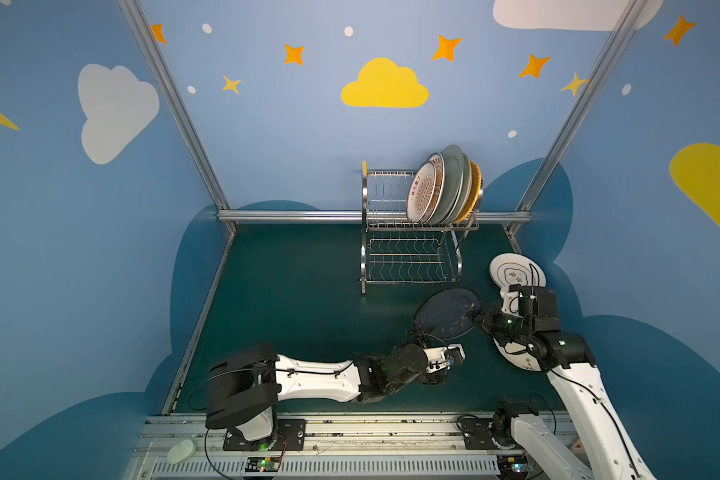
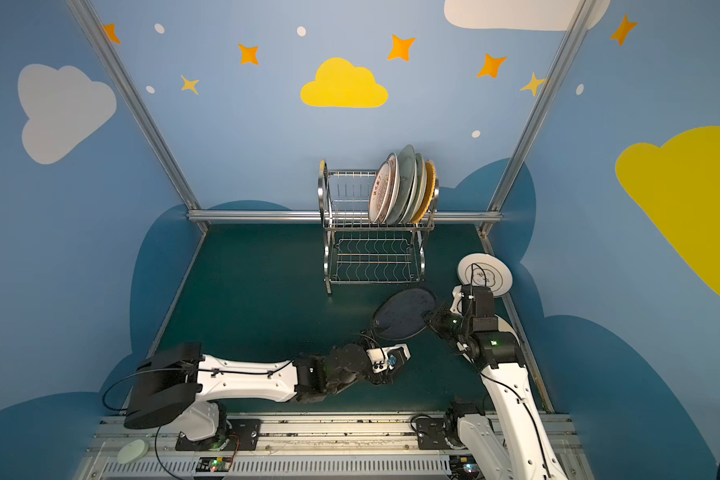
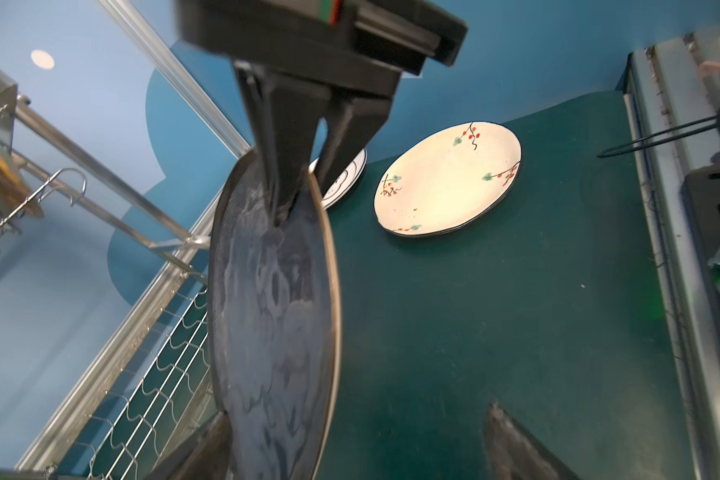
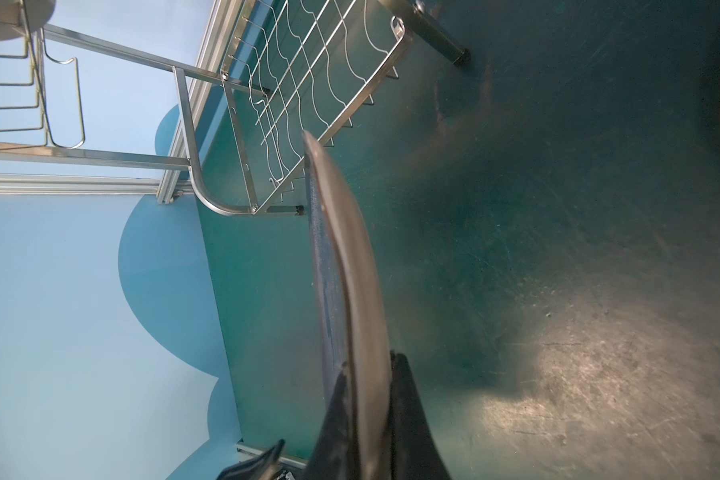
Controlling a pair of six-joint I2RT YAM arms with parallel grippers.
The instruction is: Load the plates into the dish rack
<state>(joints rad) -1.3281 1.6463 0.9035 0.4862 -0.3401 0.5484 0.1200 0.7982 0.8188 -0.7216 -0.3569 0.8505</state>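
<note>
The black plate hangs tilted on edge above the green mat, in front of the dish rack. My right gripper is shut on its right rim. My left gripper stands open at the plate's near rim. That rim lies between the fingers, close against one finger. Several plates stand in the rack's upper tier. A white lettered plate and a floral plate lie flat on the mat at the right.
The rack's wavy lower shelf holds nothing. An aluminium frame rail runs behind the rack, and the arms' base rail edges the front. A small white disc lies on that base. Blue walls close in on both sides.
</note>
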